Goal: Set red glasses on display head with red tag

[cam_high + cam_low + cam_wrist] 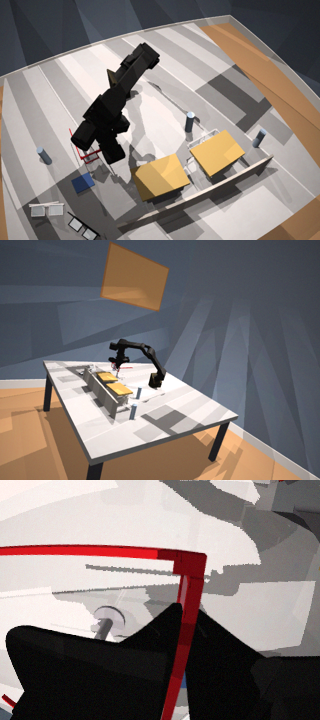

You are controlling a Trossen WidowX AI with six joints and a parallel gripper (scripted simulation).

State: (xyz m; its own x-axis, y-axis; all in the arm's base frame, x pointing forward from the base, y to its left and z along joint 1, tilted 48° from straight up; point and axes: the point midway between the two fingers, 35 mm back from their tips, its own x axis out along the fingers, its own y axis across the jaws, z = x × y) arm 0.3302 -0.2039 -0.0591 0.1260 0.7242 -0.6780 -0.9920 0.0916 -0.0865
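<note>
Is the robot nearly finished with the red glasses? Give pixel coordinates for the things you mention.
Not yet. Picking up looks done: the gripper (117, 367) (182, 612) is shut on the red glasses (89, 155) (113, 365) (191, 600), above the table (160, 438). Carrying them is the part in hand. Still left: setting them straight on the red-tag head, temples behind the ears, and letting go. I can't make out the red tag here.

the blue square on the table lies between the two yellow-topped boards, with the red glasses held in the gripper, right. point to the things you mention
Not between the boards: the top view shows the blue square (82, 182) to one side of both yellow boards (160, 177) (217, 153). The red glasses (89, 155) (125, 367) (192, 595) are indeed held in the gripper (117, 367) (182, 612).
</note>
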